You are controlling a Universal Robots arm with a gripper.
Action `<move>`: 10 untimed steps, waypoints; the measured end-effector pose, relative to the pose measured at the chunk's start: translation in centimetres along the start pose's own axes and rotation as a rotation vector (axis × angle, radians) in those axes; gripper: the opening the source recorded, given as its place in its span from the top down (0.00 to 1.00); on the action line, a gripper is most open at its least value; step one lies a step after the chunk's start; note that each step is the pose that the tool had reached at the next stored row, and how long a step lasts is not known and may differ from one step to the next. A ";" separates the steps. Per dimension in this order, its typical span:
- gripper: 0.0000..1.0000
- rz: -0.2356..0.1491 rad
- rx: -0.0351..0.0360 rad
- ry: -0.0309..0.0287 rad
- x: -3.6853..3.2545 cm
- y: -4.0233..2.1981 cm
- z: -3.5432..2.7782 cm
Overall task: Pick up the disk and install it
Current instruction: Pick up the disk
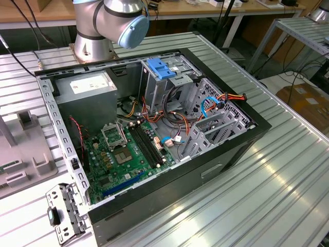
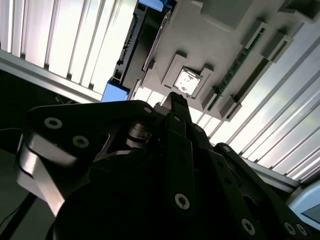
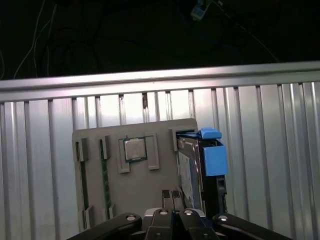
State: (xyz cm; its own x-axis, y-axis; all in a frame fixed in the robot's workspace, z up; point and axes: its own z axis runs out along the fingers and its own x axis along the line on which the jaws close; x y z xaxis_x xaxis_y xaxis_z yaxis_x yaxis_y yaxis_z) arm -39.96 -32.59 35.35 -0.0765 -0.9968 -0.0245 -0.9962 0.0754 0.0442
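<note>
Seen from the exterior view, there is one open computer case [image 1: 154, 206] on one ribbed tabletop [image 1: 267, 195]. It holds one green motherboard [image 1: 123, 159], one grey power-supply box [image 1: 85, 90] and one blue latch [image 1: 162, 68]. One loose metal bracket [image 1: 64, 211] lies beside it, and there is one robot arm [image 1: 110, 20]. The first wrist view shows one grey holder [image 3: 150, 129] carrying one disk [image 3: 192, 175] and one square processor chip [image 3: 134, 149], plus one pincer [image 3: 171, 197].

Robotics lab or workshop: robot arm [image 1: 103, 23] mounted on ribbed aluminium table [image 1: 277, 175], opened computer case [image 1: 154, 213], cabled wooden workbenches [image 1: 25, 14] behind.
</note>
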 end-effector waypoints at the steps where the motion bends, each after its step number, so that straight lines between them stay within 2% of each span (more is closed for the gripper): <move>1: 0.89 -0.002 0.0000 0.0001 0.00 0.00 0.00; 10: 0.89 -0.027 -0.0007 0.0012 0.00 0.00 0.00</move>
State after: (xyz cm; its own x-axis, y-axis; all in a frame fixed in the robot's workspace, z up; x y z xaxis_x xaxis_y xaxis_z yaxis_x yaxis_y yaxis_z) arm -39.96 -32.60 35.35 -0.0499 -0.9985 -0.0244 -0.9978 0.0488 0.0443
